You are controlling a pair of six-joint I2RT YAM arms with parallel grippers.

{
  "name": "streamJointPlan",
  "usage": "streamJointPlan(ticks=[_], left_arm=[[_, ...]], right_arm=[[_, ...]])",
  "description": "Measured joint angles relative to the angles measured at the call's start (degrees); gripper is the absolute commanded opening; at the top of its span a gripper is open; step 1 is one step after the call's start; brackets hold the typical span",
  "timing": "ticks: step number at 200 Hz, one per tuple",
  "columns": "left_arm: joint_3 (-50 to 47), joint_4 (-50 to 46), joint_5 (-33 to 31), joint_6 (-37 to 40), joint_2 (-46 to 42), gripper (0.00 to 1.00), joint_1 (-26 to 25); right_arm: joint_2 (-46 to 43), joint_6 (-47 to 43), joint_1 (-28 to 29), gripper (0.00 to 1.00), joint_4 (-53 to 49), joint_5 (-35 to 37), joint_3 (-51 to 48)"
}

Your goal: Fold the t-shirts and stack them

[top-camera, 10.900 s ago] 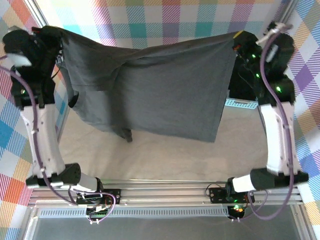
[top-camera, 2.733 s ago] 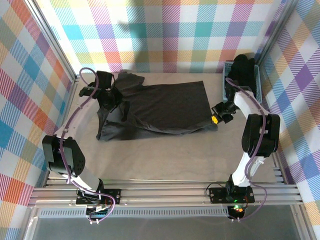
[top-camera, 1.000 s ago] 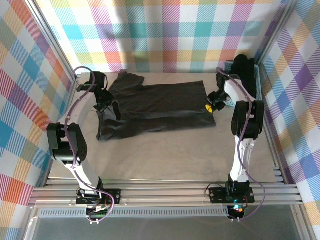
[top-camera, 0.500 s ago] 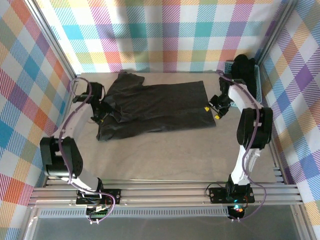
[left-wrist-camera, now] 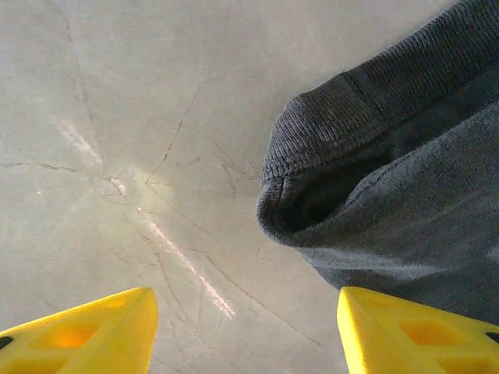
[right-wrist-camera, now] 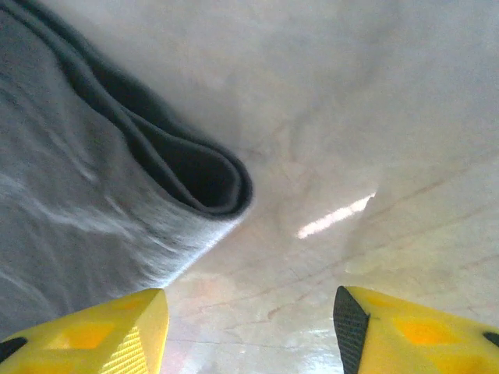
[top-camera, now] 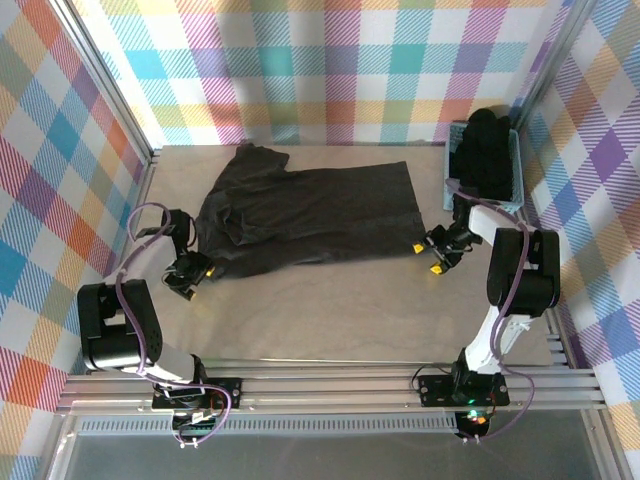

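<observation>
Operator: Release, both sides. Compared with a second ago, when each pair of jaws sat closed at an end of the t-shirt (top-camera: 300, 212), both pairs are now off the cloth and drawn back toward me. The left jaws stand wide, with nothing but table (top-camera: 330, 320) between the yellow fingertips (left-wrist-camera: 78, 331). The right jaws stand equally wide, their fingertips (right-wrist-camera: 86, 331) also over bare surface.

Colleague: Where does the garment lie?

Operator: It lies flat on the far half of the table, with its bunched end to my left and its straight edge to my right. The left jaws sit just off its near-left corner and the right jaws just off its near-right corner. Neither pair touches it. In the left wrist view a stitched corner (left-wrist-camera: 343, 148) lies just ahead of the fingertips. In the right wrist view the corner (right-wrist-camera: 210, 183) shows as a rounded loop of two layers, so I judge the cloth doubled over there.

Colleague: And for the task?

Operator: I read the laying-down step as finished, with the next fold needing a fresh grasp. The left end looks wrinkled and may fold unevenly. A dark pile (top-camera: 485, 145) sits in the light blue basket (top-camera: 516, 178) at the far right, and I see no stack on the table yet.
</observation>
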Motion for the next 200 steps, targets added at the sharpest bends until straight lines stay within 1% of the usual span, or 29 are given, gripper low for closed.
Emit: streamJointPlan(ticks=[13,36,69,82,90,97,108,113,141,165,181,200], left_arm=[[-0.17,1.70,-0.20,-0.09,0.81,0.60,0.02],[-0.66,5.25,-0.48,-1.11,1.79,0.49,0.04],[0.22,9.40,-0.70,-1.64,4.96,0.31,0.07],[0.59,10.49,-1.07,-1.49,6.34,0.23,0.07],[0.68,10.86,-1.27,-1.77,6.71,0.17,0.17],[0.70,11.08,-1.49,-1.70,6.73,0.12,0.26],[0.90,11.34,-1.73,-1.22,6.73,0.00,0.44],[1.03,11.58,-1.90,-1.01,6.73,0.00,0.57],[2.80,11.10,-3.50,-0.66,6.73,0.00,0.94],[3.87,8.63,-5.27,-0.02,6.56,0.00,0.98],[3.85,6.43,-6.19,0.17,6.16,0.00,0.98],[2.58,4.68,-7.08,0.09,4.15,0.00,0.98]], right_arm=[[0.00,0.22,0.04,0.58,1.55,-0.55,0.11],[0.02,0.81,0.04,0.56,2.78,-0.90,0.28],[1.68,1.81,0.04,0.44,4.81,-0.94,0.96],[3.39,1.97,0.04,0.37,5.33,-0.70,1.75],[4.28,1.70,0.04,0.30,4.46,-0.55,2.51],[4.50,1.51,0.04,0.20,3.69,-0.50,2.97],[5.42,1.64,0.00,0.05,3.54,0.07,3.89],[5.97,1.62,0.02,0.00,2.97,0.31,4.46],[6.69,1.51,0.48,0.00,2.03,1.75,6.21],[5.75,1.81,1.42,0.00,0.94,4.85,6.03],[3.43,2.58,2.12,0.00,-0.13,6.86,3.48],[-1.86,4.24,2.58,0.00,-3.21,8.79,-1.81]])
